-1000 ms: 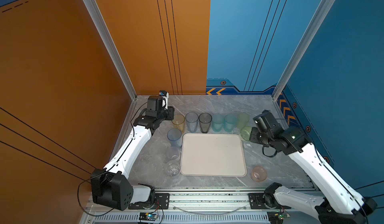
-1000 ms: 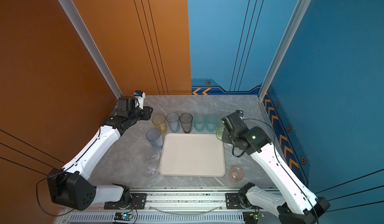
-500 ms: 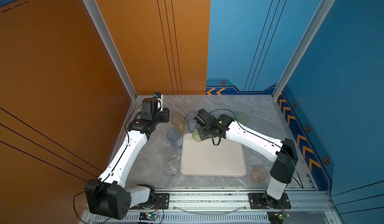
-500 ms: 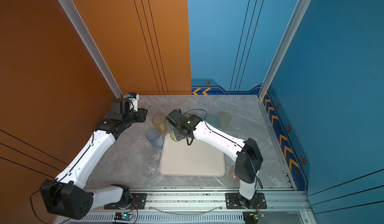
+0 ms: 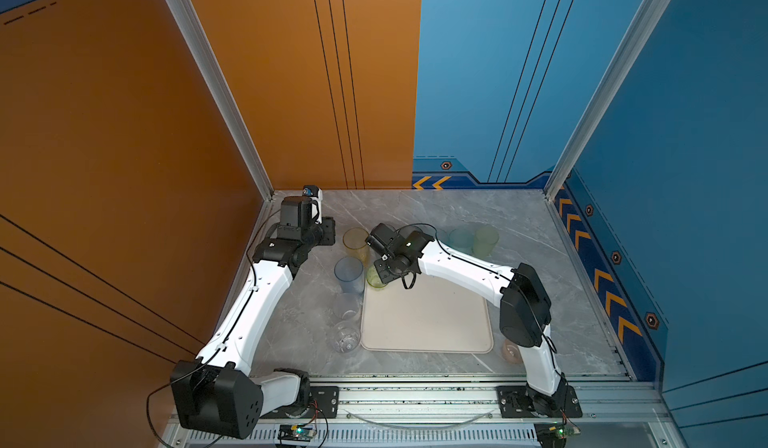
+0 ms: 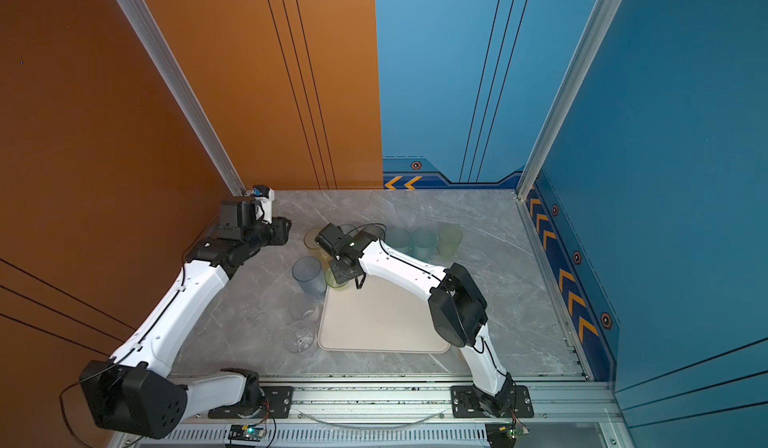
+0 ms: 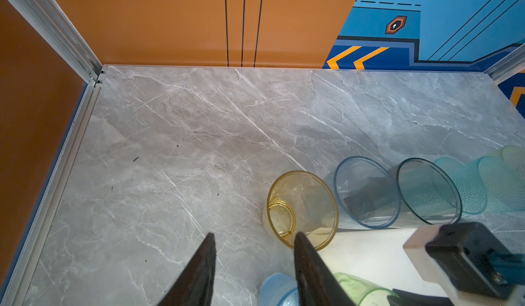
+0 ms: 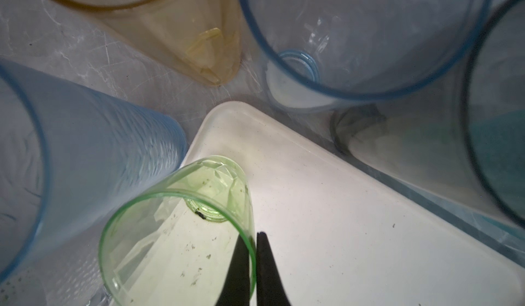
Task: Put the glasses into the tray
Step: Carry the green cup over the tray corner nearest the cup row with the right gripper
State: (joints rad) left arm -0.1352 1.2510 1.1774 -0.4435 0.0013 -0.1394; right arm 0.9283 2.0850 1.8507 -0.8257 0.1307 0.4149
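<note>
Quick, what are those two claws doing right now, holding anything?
Left gripper: open, holding nothing.
Right gripper: closed on the rim of the green glass.

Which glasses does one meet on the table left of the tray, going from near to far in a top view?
Nearest clear glass → second clear glass → blue glass → yellow glass.

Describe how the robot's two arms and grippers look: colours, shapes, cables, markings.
Both the left arm and right arm have smooth white rounded shells joined by boxy black joint housings. Thin black cables run along them. Each black wrist shows a small white mark. The left gripper and right gripper have slim, tapering black fingers.
</note>
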